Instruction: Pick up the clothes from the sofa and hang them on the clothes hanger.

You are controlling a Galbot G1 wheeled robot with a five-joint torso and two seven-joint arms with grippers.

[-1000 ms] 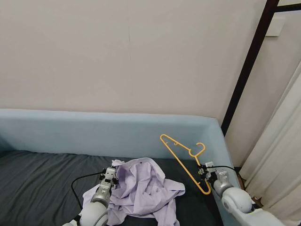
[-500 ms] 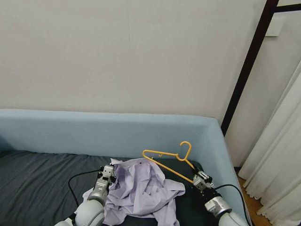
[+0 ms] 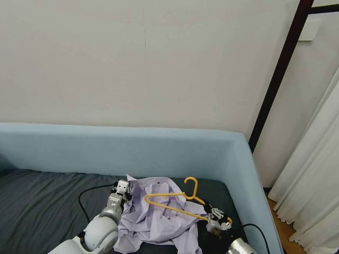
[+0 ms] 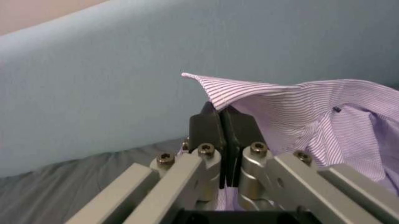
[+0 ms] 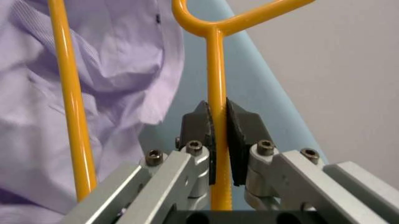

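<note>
The left gripper (image 4: 221,116) is closed tight on the collar edge of the lilac striped shirt (image 3: 159,214). The shirt lies crumpled on the dark seat of the light-blue sofa (image 3: 159,148), towards its right end. The right gripper (image 5: 218,121), near the right edge of the seat, is clamped on a straight bar of the orange clothes hanger (image 5: 216,70), which is held low across the shirt. The collar likely needs lifting to open the neck. The hanger's free arm can then slide inside without catching folds or twisting in the grip.
</note>
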